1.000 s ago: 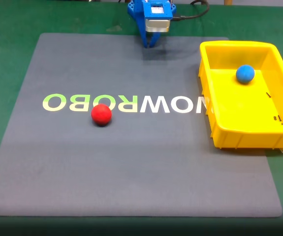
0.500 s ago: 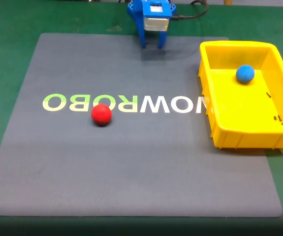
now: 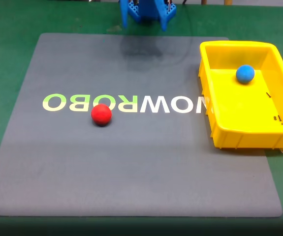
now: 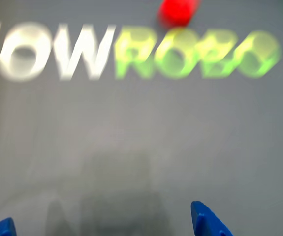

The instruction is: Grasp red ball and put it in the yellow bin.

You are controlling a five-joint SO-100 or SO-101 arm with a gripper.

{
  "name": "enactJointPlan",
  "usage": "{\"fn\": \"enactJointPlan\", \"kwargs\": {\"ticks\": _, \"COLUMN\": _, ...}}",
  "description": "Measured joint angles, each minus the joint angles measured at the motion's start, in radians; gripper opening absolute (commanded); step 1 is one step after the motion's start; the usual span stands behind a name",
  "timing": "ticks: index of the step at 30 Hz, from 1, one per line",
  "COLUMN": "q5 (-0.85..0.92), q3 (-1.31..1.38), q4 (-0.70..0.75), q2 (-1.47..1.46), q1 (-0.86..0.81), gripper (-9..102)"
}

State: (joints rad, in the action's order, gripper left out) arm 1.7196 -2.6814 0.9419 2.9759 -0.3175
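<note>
Hovering empty over the grey mat (image 4: 180, 147), the gripper (image 4: 104, 227) is spread wide, well short of the red ball (image 4: 178, 11).

The arm (image 3: 146, 11) is made of bright blue plastic, likely printed, with a matte finish and blocky, angular shapes. In the fixed view its visible lower part shows at the far edge of the scene as a wide blue piece with two short prongs pointing down, one at the left and one at the right, and a darker gap between them. Thin dark cables run off from it to the right. In the wrist view the gripper (image 4: 104, 227) shows as two blue fingertips at the near edge: a small rounded one at the left and a larger pointed, wedge-shaped fingertip (image 4: 207, 222) at the right, both fairly sharp.
</note>
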Motion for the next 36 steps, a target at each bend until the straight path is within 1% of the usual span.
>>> {"fn": "enactJointPlan", "kwargs": {"ticks": 5, "q5": 0.021, "q3": 0.138, "q4": -0.295, "q2": -0.367, "q1": -0.069, "gripper": 39}}
{"fn": "enactJointPlan", "kwargs": {"ticks": 9, "q5": 0.021, "q3": 0.222, "q4": -0.437, "q2": -0.615, "q1": -0.086, "gripper": 39}}
{"fn": "enactJointPlan", "kwargs": {"ticks": 17, "q5": -0.003, "q3": 0.298, "q4": -0.73, "q2": -0.988, "q1": -0.087, "gripper": 39}}
{"fn": "enactJointPlan", "kwargs": {"ticks": 20, "q5": -0.018, "q3": 0.35, "q4": -0.782, "q2": -1.118, "q1": -0.086, "gripper": 38}}
{"fn": "enactJointPlan", "kwargs": {"ticks": 27, "q5": -0.043, "q3": 0.541, "q4": -0.841, "q2": -1.391, "q1": -0.081, "gripper": 38}}
{"fn": "enactJointPlan", "kwargs": {"ticks": 36, "q5": -0.058, "q3": 0.735, "q4": -0.871, "q2": -1.6, "q1": -0.055, "gripper": 38}}
